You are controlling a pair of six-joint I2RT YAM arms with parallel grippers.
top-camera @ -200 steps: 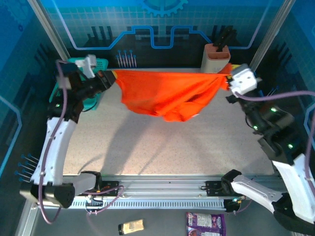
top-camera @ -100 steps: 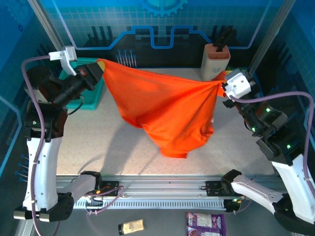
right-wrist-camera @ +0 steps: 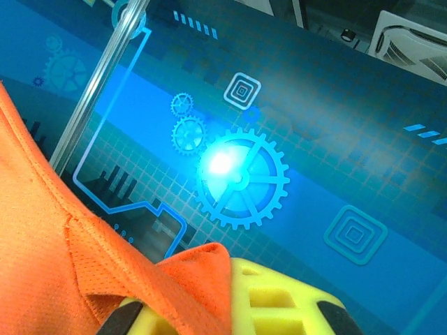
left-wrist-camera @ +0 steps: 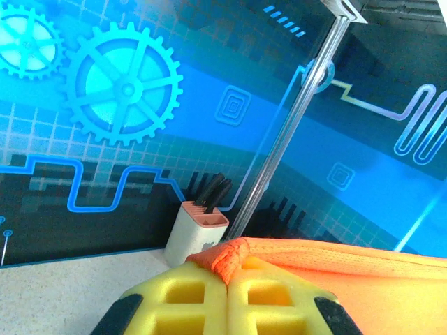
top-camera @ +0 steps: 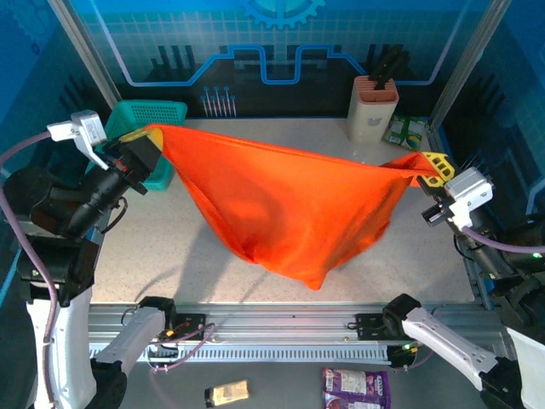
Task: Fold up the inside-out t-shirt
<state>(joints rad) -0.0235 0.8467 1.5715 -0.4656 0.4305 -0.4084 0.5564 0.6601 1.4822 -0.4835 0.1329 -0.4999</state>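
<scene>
**One orange t-shirt slung between two pincers**

The t-shirt (top-camera: 289, 204) hangs across the middle of the top frame as a wide sheet. Its upper edge is pulled taut and its belly sags to a point above the tabletop (top-camera: 170, 256). Only the top view gives that whole span. The wrist views show the grips up close. On the left, a bunched hem is squeezed between closed yellow pads. On the right, stitched cloth drapes over the yellow fingers.

There is one shirt and there are two pincers. The left pincer (top-camera: 146, 136), at upper left, is clamped on one corner. The right pincer (top-camera: 433, 164), at right of centre, is clamped on the other. One teal basket (top-camera: 149, 115) sits behind the left corner, and one knife block (top-camera: 373, 106) stands at upper right.
</scene>
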